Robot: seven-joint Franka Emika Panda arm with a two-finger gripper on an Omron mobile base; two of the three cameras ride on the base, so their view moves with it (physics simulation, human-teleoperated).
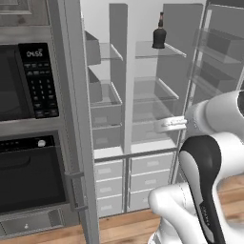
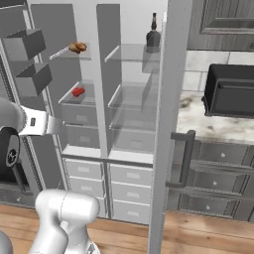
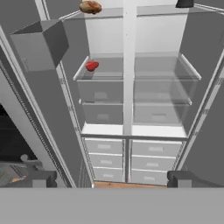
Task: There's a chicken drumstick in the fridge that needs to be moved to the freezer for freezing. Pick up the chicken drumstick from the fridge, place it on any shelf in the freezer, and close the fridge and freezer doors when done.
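The chicken drumstick (image 2: pixel 77 47) (image 3: pixel 90 6) is a golden-brown lump lying on the top glass shelf of the freezer (image 2: pixel 82 106), the narrower left compartment. The fridge (image 2: pixel 134 99), the wider compartment to its right, holds a dark bottle (image 2: pixel 153 34) on its top shelf. Both doors stand wide open: the freezer door (image 1: pixel 76 119) at the left, the fridge door (image 2: pixel 166 124) at the right. My gripper (image 3: pixel 111 179) (image 1: pixel 161 125) (image 2: pixel 55 126) hovers in front of the unit at middle-shelf height, well below the drumstick and back from the shelves. It is open with nothing between its fingertips.
A small red item (image 2: pixel 78 92) (image 3: pixel 92 66) lies on the freezer's middle shelf. Grey bins (image 3: pixel 39 43) hang inside the freezer door. A microwave (image 1: pixel 24 81) and oven (image 1: pixel 28 181) stand left of the unit. A counter (image 2: pixel 208 124) with a black appliance (image 2: pixel 230 89) lies right.
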